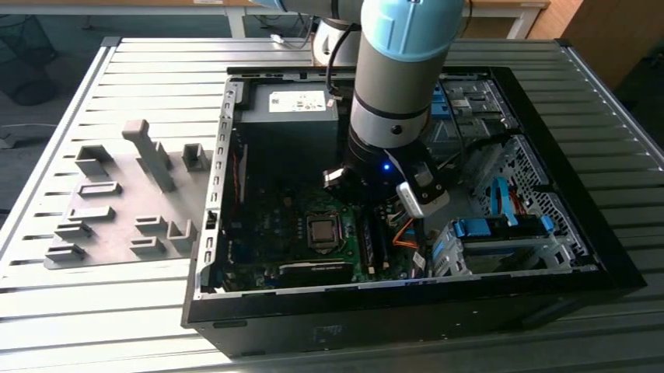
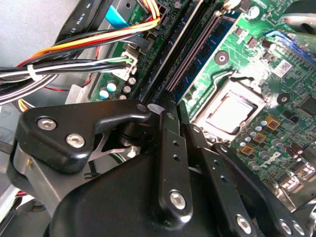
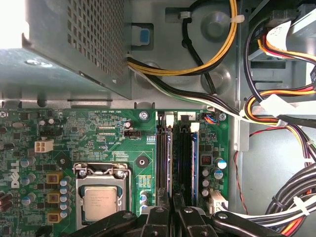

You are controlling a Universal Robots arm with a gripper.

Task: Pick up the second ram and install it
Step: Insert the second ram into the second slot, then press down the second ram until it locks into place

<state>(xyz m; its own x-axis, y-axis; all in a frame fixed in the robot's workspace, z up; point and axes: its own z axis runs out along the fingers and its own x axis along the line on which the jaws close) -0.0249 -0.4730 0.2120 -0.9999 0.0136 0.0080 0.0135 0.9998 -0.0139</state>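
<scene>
Inside open computer case [image 1: 581, 256] on bench [image 1: 114, 311], gripper [image 3: 173, 210] low over motherboard [image 3: 108, 143] slots beside processor socket [image 3: 102, 195]. Fingers [image 2: 170, 148] narrow, pinching thin edge, apparently second ram [image 3: 185, 163], upright in slot. Grey fixture blocks [image 1: 124, 194] at exterior view's left.

In the second wrist view, the gripper [image 2: 170, 111] reaches down over the green motherboard [image 2: 256, 64], its black fingers [image 2: 173, 148] drawn close together at the long black memory slots [image 2: 190, 49]. The CPU socket [image 2: 232, 111] sits just beside them. Bundled cables [image 2: 74, 66] run past on the slots' other side.
</scene>
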